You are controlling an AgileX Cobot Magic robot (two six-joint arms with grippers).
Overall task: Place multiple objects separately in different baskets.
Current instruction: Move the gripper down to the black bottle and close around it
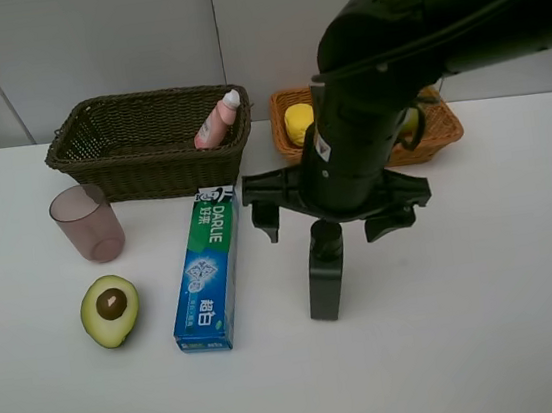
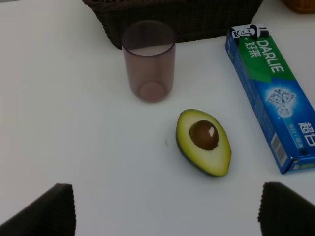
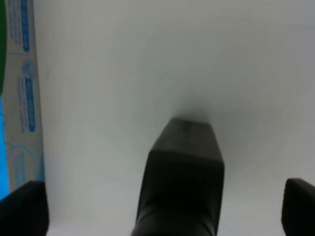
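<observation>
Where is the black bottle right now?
In the exterior high view the black bottle stands mid-table, just right of the toothpaste box, between the jaws of the open right gripper.

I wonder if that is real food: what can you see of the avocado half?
The avocado half lies cut side up on the white table. Its flesh is yellow-green, edged by thin dark green skin, with a glossy brown pit in the middle. Real or plastic cannot be told. It sits near the mauve cup and the toothpaste box, touching neither.
</observation>
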